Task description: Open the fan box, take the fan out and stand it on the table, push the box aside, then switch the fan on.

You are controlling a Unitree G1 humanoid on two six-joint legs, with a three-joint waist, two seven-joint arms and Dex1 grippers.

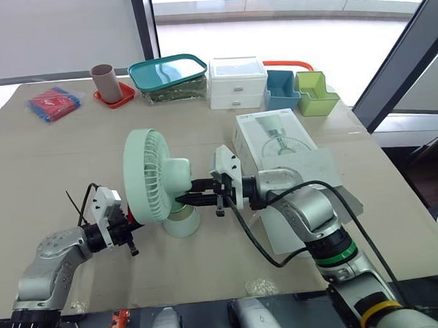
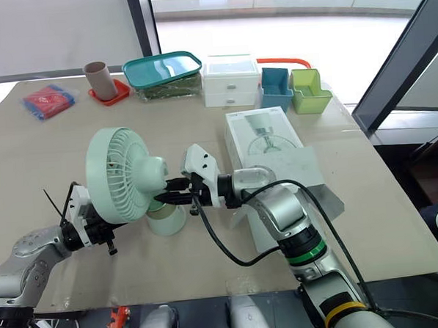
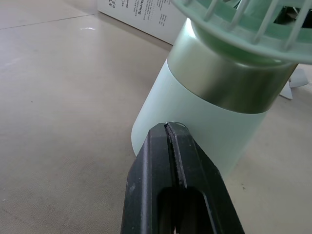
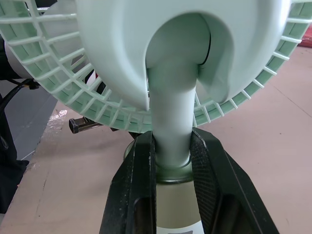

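My left gripper point(image 3: 168, 131) is pressed shut on nothing, its tips right at the wall of the fan's base point(image 3: 195, 126), perhaps touching. The fan point(image 1: 150, 175) stands upright on the table point(image 1: 50, 165). My right gripper point(image 4: 171, 146) clamps its vertical stem point(image 4: 170, 107) just above that base. So the left seems nearer for any switch down there. The box point(image 1: 277, 142) lies flat beyond, to my right.

Left gripper point(image 3: 168, 127) jaws closed; right gripper point(image 4: 171, 140) jaws apparently clamping fan point(image 1: 150, 175) neck.
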